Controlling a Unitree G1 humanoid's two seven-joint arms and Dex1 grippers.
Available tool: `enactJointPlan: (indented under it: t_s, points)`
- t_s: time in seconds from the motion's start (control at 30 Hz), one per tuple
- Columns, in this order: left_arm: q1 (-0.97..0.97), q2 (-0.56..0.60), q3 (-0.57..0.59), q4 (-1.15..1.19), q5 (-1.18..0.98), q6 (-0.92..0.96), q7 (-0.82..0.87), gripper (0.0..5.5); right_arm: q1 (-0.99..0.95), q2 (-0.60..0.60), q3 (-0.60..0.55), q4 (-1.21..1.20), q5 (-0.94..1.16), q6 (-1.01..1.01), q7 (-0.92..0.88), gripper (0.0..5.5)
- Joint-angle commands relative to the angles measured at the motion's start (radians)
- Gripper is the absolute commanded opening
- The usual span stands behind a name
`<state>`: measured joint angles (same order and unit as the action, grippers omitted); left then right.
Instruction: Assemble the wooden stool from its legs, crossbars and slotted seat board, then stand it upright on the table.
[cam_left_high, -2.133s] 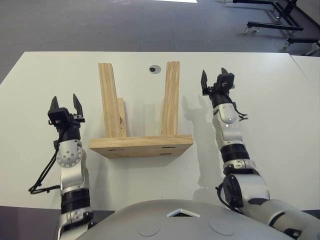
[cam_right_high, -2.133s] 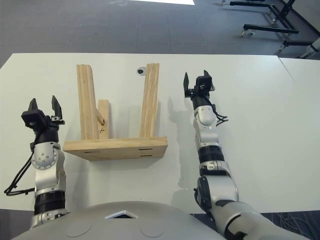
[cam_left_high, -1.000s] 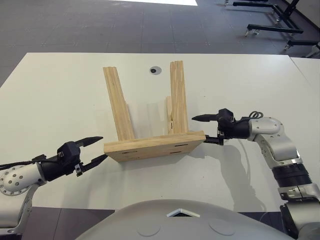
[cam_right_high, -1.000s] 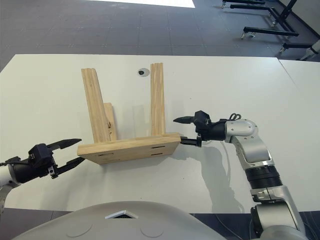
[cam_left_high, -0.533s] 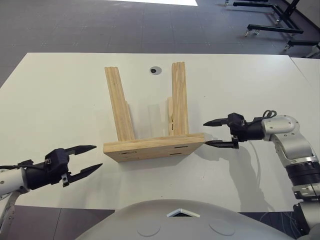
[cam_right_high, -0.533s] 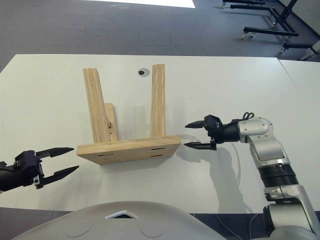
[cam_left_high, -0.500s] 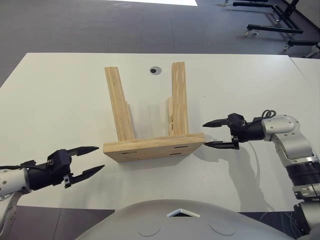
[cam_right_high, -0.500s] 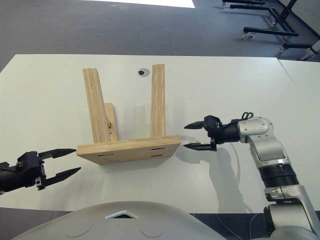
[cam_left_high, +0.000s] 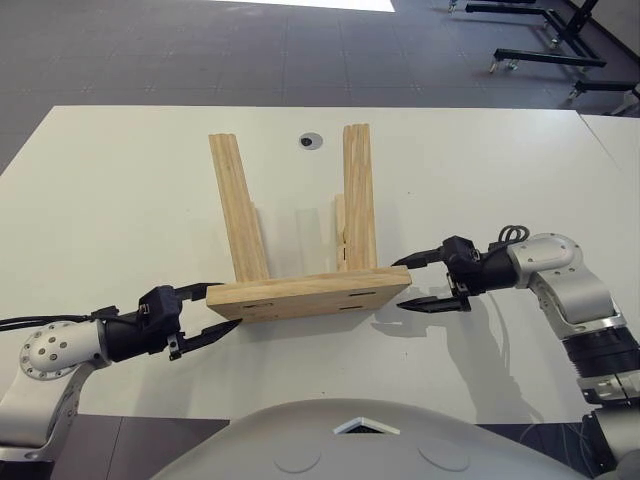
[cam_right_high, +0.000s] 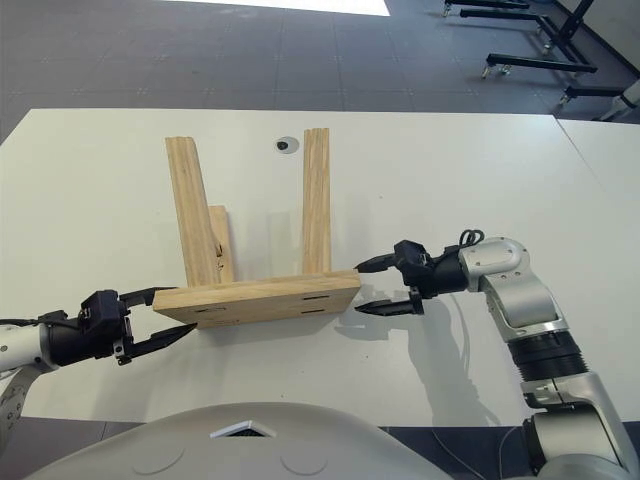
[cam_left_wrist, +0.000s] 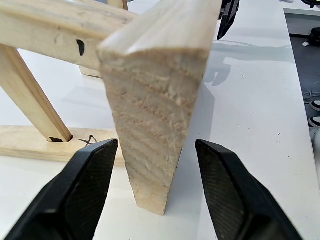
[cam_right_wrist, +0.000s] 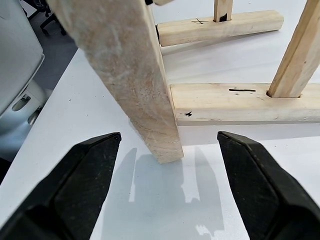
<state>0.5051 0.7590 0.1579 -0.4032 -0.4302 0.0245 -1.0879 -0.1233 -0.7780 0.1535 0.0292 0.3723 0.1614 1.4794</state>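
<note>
The wooden stool lies on its side on the white table. Its slotted seat board (cam_left_high: 310, 293) stands on edge nearest me, and its legs (cam_left_high: 235, 205) (cam_left_high: 358, 195) point away. My left gripper (cam_left_high: 226, 305) is open, its fingers (cam_left_wrist: 90, 185) on either side of the board's left end (cam_left_wrist: 155, 100) with gaps both sides. My right gripper (cam_left_high: 400, 285) is open too, with its fingers (cam_right_wrist: 260, 185) either side of the board's right end (cam_right_wrist: 135, 75). A crossbar (cam_right_wrist: 300, 55) slots into a leg (cam_right_wrist: 240, 102).
A small round grey fitting (cam_left_high: 311, 140) sits in the table (cam_left_high: 520, 160) just beyond the legs. Bare white surface lies to the left and right of the stool. Black wheeled frames (cam_left_high: 540, 50) stand on the floor at the far right.
Both grippers have moved inward from the sides and now bracket the two ends of the seat board. The stool has shifted a little to the right and turned slightly.
</note>
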Motion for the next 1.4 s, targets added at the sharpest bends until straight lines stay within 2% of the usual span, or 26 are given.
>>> enactJointPlan:
  t_s: [0.03, 0.27, 0.4, 0.87, 0.97, 1.03, 1.13, 1.23, 1.33, 1.4]
  points:
    - [-0.026, 0.0, -0.024, 0.019, 0.009, 0.016, 0.003, 2.85, -0.008, 0.006, -0.001, -0.014, 0.01, -0.01, 0.007, 3.56]
    - [-0.078, -0.02, -0.071, 0.051, 0.022, 0.018, 0.014, 1.84, -0.001, 0.059, 0.0, 0.003, 0.012, -0.056, -0.006, 3.6]
    - [-0.098, -0.022, -0.081, 0.067, 0.026, 0.012, 0.013, 1.58, 0.004, 0.074, 0.0, 0.005, 0.011, -0.061, -0.012, 3.6]
    - [-0.178, -0.042, -0.098, 0.113, 0.018, 0.009, -0.002, 1.55, -0.007, 0.102, 0.015, -0.012, 0.031, -0.057, 0.0, 1.55]
    - [-0.195, -0.051, -0.09, 0.116, -0.005, 0.025, 0.003, 1.55, -0.001, 0.112, 0.01, -0.016, 0.049, -0.036, -0.005, 1.51]
    - [-0.204, -0.058, -0.07, 0.108, -0.045, 0.064, 0.015, 1.55, 0.007, 0.128, -0.001, -0.019, 0.087, 0.001, -0.006, 1.51]
    - [-0.204, -0.019, -0.02, 0.055, -0.166, 0.213, 0.009, 1.56, 0.013, 0.146, 0.001, -0.025, 0.198, 0.169, 0.026, 1.51]
    - [-0.215, 0.052, 0.051, -0.036, -0.387, 0.444, 0.018, 1.57, -0.007, 0.127, 0.033, -0.016, 0.258, 0.328, 0.07, 1.51]
    - [-0.246, 0.103, 0.113, -0.094, -0.664, 0.677, 0.08, 1.57, -0.049, 0.073, 0.108, 0.0, 0.299, 0.46, 0.123, 1.5]
    - [-0.225, 0.117, 0.127, -0.123, -0.789, 0.765, 0.11, 1.57, -0.086, 0.028, 0.176, 0.011, 0.343, 0.538, 0.134, 1.48]
